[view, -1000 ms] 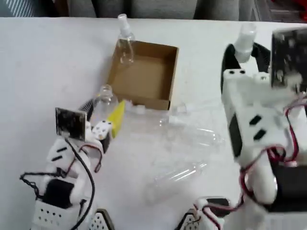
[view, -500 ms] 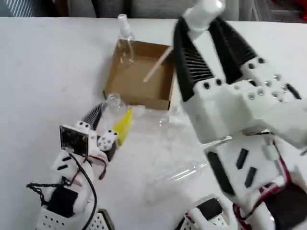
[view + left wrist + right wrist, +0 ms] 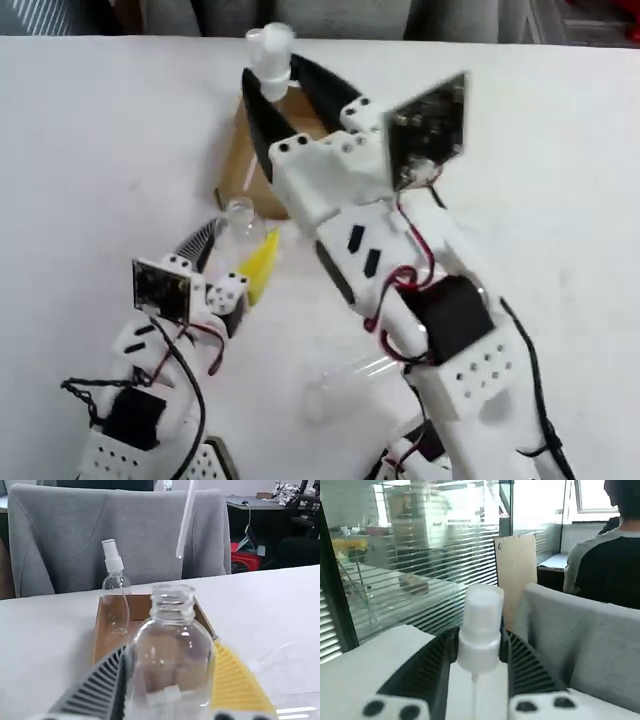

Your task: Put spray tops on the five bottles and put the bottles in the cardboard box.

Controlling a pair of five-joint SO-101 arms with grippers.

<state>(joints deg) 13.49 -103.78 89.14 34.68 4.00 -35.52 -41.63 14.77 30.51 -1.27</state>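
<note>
My left gripper [image 3: 238, 245] is shut on an upright clear bottle [image 3: 238, 215] with an open neck, just in front of the cardboard box [image 3: 232, 170]. In the left wrist view the bottle [image 3: 170, 630] stands between a grey and a yellow finger [image 3: 235, 680]. My right gripper [image 3: 272, 68] is shut on a white spray top [image 3: 272, 45], held high over the box's far side. Its thin dip tube [image 3: 185, 525] hangs above and behind the open neck. The right wrist view has the spray top [image 3: 480, 630] between black fingers. A capped bottle [image 3: 116, 587] stands in the box [image 3: 100, 630].
A loose clear bottle [image 3: 350, 385] lies on the white table between the two arm bases. The right arm [image 3: 400, 270] stretches diagonally across the table's middle and covers most of the box. A grey chair back [image 3: 75, 540] stands behind the table.
The right arm has swung from the table's right side across to the left with the spray top, ending over the box. The left gripper and its bottle shifted slightly.
</note>
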